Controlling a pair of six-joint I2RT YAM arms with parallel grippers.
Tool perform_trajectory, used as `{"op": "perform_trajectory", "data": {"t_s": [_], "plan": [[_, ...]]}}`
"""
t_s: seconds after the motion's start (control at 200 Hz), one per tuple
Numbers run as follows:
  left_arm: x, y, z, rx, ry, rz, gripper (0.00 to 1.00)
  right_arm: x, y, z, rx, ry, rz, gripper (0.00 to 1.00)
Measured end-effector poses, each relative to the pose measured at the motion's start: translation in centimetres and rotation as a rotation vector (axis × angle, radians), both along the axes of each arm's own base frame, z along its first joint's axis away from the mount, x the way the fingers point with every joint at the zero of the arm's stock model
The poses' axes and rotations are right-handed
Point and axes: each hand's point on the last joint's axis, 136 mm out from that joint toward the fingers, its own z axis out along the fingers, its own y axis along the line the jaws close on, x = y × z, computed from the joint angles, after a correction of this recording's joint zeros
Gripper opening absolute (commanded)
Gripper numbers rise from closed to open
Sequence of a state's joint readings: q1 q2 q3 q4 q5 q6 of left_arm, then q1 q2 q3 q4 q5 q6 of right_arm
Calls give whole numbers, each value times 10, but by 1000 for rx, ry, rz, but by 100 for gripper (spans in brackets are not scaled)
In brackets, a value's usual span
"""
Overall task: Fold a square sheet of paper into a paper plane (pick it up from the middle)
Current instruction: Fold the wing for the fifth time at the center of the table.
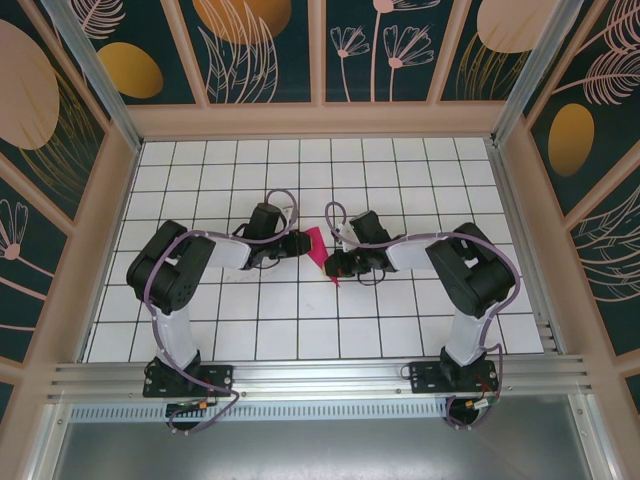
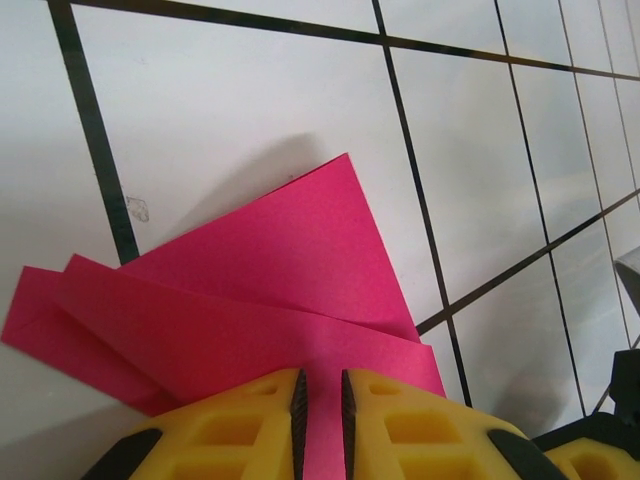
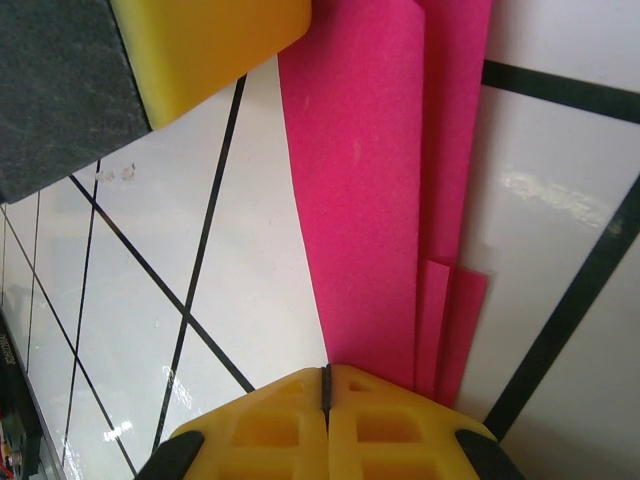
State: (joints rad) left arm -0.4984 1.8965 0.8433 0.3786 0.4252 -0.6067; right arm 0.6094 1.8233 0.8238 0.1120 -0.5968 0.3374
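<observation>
Enclosure walls: dark teal panels with orange and pink plant prints, rising on three sides beyond the rail.

Surface: white, black grid lines, running from the rail back to the far wall. The rail is an aluminium strip along the near edge.

Left arm: base bolted on the rail's left part, black and white links, reaches away from the rail and bends in toward its middle. Right arm: base on the rail's right part, mirrors it.

Left end effector: out past the rail's middle and a little left. Yellow fingers are a narrow slit apart and pink shows in the slit. Cannot tell if it pinches the paper or just sits over it.

Right end effector: out past the rail's middle and a little right. Clenched, pads pressed together, and the paper's narrow end runs into the seam, so it is grasping the paper.

Sheet of paper: magenta-pink, folded into overlapping layers with a pointed corner. It sits straight out from the rail's middle, about halfway across the surface, between the two end effectors. It casts a shadow on the tiles.

Small smudge on a white tile, just beside a grid line, on the left arm's side of the rail's middle.
</observation>
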Motion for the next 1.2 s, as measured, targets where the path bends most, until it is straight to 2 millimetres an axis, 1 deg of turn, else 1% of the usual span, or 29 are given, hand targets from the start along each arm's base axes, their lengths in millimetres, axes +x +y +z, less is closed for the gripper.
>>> {"op": "perform_trajectory", "data": {"t_s": [0.265, 0.45, 0.615, 0.706, 0.976, 1.051, 1.201], "plan": [[4, 1, -5, 86, 32, 21, 21, 0, 0, -1, -8, -1, 9, 6], [8, 4, -7, 167, 24, 22, 21, 0, -1, -1, -9, -2, 7, 6], [11, 7, -7, 190, 9, 23, 20, 1, -1, -1, -8, -6, 6, 6], [17, 15, -7, 193, 7, 39, 21, 2, -1, -1, -7, -10, 5, 6], [46, 55, -7, 178, -7, 151, 20, 2, -1, -1, -8, -12, 3, 6], [50, 60, -6, 172, -15, 166, 21, 2, -1, -1, -8, -12, 3, 6], [53, 65, -4, 169, -21, 179, 23, 2, -1, -1, -5, -14, 3, 6]]}}
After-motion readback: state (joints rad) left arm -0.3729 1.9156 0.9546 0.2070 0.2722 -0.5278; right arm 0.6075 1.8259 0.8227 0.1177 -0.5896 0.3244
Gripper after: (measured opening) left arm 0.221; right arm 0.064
